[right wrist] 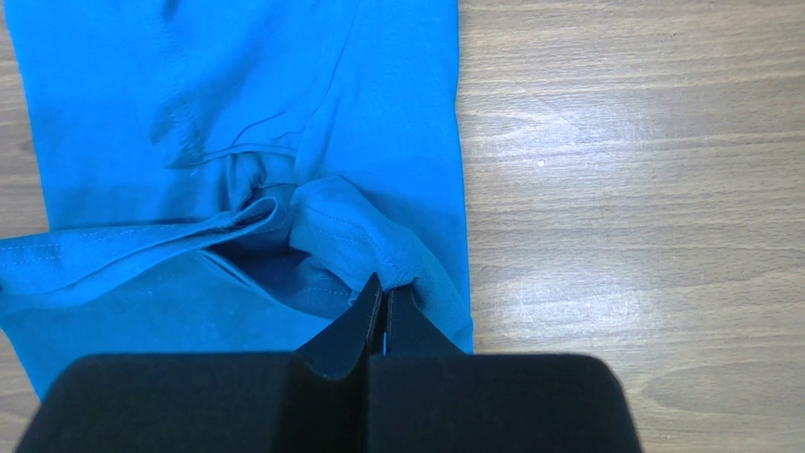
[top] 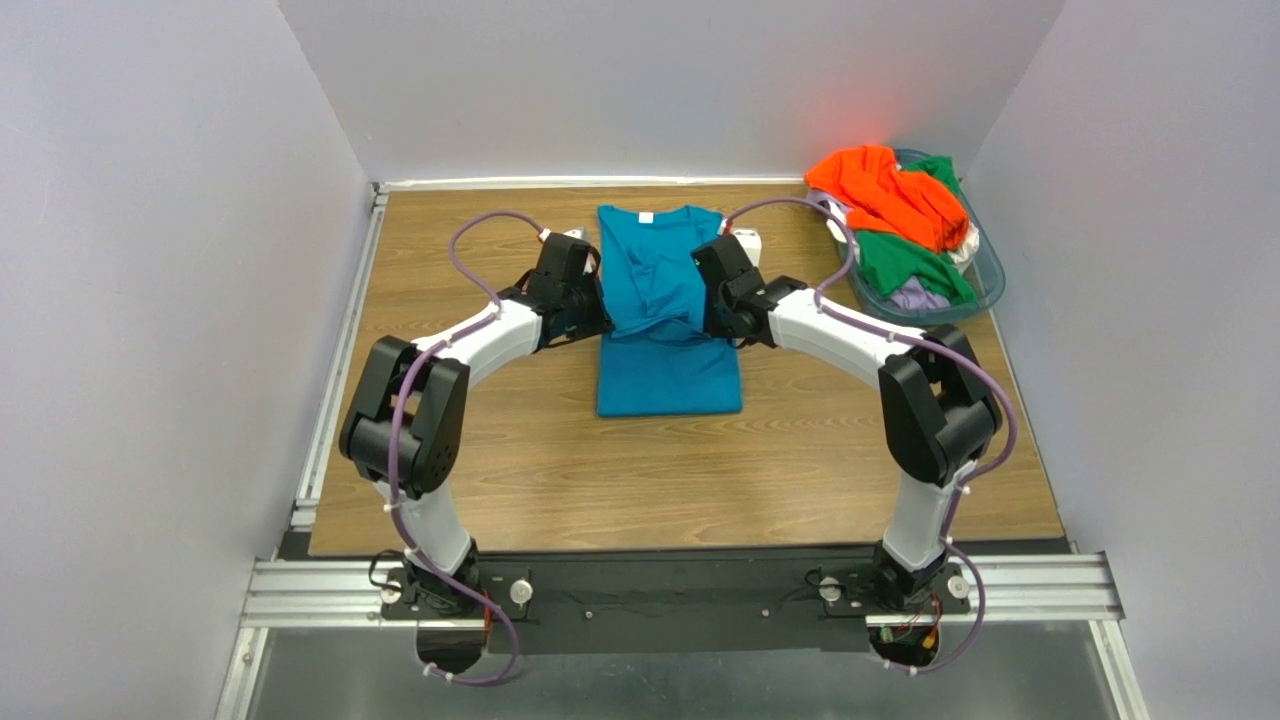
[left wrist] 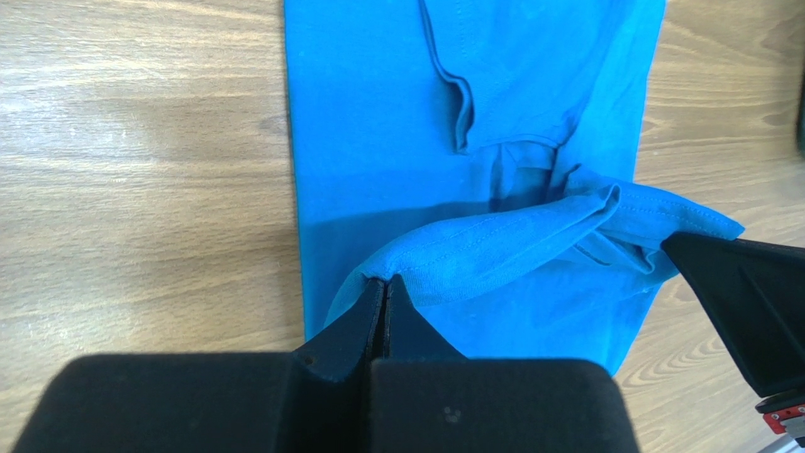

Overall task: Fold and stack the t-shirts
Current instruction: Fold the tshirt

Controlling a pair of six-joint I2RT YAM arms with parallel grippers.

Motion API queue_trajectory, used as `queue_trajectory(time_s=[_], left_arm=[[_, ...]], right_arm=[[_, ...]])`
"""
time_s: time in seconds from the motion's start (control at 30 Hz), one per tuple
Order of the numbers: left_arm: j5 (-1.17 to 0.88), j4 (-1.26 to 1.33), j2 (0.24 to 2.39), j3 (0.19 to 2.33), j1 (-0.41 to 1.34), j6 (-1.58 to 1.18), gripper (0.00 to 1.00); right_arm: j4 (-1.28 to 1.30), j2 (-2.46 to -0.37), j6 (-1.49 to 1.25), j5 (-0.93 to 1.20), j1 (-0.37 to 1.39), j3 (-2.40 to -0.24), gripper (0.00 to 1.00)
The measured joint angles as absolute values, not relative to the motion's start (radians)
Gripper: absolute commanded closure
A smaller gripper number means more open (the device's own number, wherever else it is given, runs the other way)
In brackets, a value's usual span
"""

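A teal-blue t-shirt (top: 661,323) lies lengthwise on the wooden table, folded into a narrow strip, its white neck label (top: 648,219) at the far end. My left gripper (top: 589,308) is shut on the shirt's hem edge at its left side (left wrist: 385,280). My right gripper (top: 726,305) is shut on the hem edge at its right side (right wrist: 383,283). Both hold the edge lifted, and the cloth (left wrist: 529,236) sags between them above the flat shirt (right wrist: 123,311). Orange (top: 887,192) and green (top: 914,267) shirts lie heaped in the basket.
A clear bluish plastic basket (top: 977,290) stands at the far right corner, holding the heaped shirts and a pale cloth (top: 908,302). Grey walls close in the table on the left, back and right. Bare wood (top: 676,465) lies in front of the teal shirt.
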State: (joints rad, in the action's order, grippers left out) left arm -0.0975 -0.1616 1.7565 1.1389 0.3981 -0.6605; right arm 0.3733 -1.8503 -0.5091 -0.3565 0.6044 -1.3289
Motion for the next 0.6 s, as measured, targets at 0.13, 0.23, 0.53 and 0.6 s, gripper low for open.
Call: queue_trajectory(time_s=[0.13,0.23,0.53,0.6], left_arm=[[-0.104,-0.156,1.796,1.163,0.396,-0.656,1.00],[-0.107,-0.155,1.819,1.180,0.395,-0.653,1.00],[-0.097,-0.168,1.833,1.232,0.380,-0.642,0.02],[-0.091,-0.170,1.815,1.236,0.379,-0.647,0.02]], right_arm=[[0.370,-1.872,-0.516,-0.354,0.596,-1.336,0.97],[0.368,-1.886,-0.522,-0.354,0.590,-1.341,0.81],[0.365,-1.915,-0.524,-0.354,0.567,-1.396,0.00],[0.366,-1.902,-0.524,-0.350,0.564,-1.398,0.00]])
